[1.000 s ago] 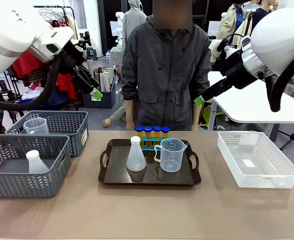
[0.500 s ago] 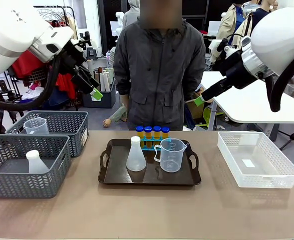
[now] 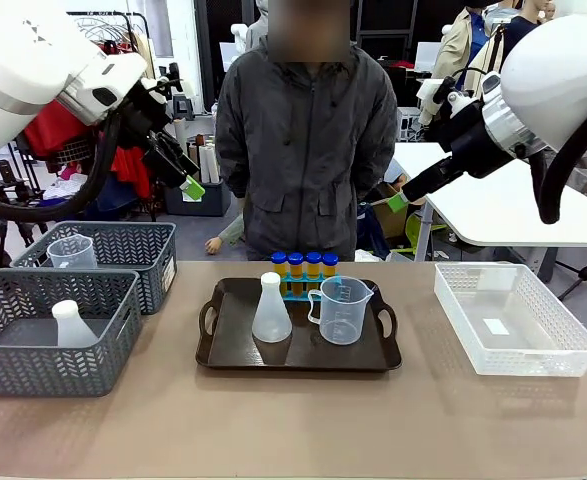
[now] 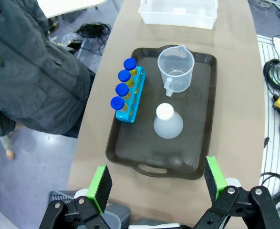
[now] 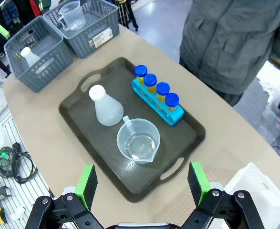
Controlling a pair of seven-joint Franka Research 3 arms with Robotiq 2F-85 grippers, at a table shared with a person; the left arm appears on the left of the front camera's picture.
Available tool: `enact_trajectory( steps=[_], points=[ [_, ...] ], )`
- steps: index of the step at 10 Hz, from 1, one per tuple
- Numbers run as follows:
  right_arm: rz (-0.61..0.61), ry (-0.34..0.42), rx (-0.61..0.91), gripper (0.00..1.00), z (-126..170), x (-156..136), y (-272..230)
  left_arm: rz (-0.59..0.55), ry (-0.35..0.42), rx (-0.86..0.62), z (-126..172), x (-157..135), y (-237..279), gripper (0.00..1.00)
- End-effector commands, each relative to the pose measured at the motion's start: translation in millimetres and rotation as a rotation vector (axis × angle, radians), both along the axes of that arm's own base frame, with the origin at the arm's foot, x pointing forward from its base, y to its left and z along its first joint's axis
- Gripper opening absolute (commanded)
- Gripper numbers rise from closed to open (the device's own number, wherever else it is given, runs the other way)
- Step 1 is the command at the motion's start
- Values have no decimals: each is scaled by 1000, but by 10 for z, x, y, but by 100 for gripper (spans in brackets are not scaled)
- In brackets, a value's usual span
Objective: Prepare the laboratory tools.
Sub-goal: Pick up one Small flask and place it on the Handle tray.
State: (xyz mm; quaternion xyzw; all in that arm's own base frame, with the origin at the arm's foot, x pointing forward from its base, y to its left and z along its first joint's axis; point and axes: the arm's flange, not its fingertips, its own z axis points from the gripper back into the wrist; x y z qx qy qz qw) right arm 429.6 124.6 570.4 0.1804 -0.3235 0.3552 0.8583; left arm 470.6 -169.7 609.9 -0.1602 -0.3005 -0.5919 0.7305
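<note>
**Laboratory tools on tray, both arms raised clear of the table**

- Tan table (image 3: 303, 420): long surface shared with a person in a dark grey jacket (image 3: 308, 150) standing at the far edge.
- Two dark grey mesh baskets (image 3: 53, 335) at the robot's left end; the nearer one holds a white flask, the farther one a clear beaker.
- Clear plastic lattice bin (image 3: 515, 318) at the robot's right end.
- Dark brown handled tray (image 3: 299, 355), mid-table between baskets and bin; it carries all the items below.
- Clear handled measuring beaker (image 3: 342, 310): upright on the tray's right half, just beside the flask, handle toward it.
- Translucent white conical flask (image 3: 271, 310): upright, capped, on the tray left of the beaker, apart from it.
- Small blue four-hole tube rack (image 5: 158, 103): along the tray's far edge, on the person's side, behind flask and beaker.
- Four blue-capped tubes of yellow liquid (image 3: 304, 266): upright in the rack, one per hole, in a row.
- Left gripper (image 4: 158, 181): high above the table's left end, green pads spread wide, nothing between them; the tray lies well below.
- Right gripper (image 5: 142, 183): high over the table's right side, green pads likewise wide apart and empty, looking down on the tray.
</note>
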Motion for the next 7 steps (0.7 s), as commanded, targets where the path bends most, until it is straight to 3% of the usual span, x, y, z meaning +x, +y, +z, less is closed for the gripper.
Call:
enact_trajectory(
  steps=[1, 7],
  points=[
    [11, -5, 24, 100, 1, 8, -9, 4, 4, -4, 7, -5, 29, 100],
    [11, -5, 24, 100, 1, 8, -9, 4, 4, -4, 7, -5, 29, 100]
  ],
)
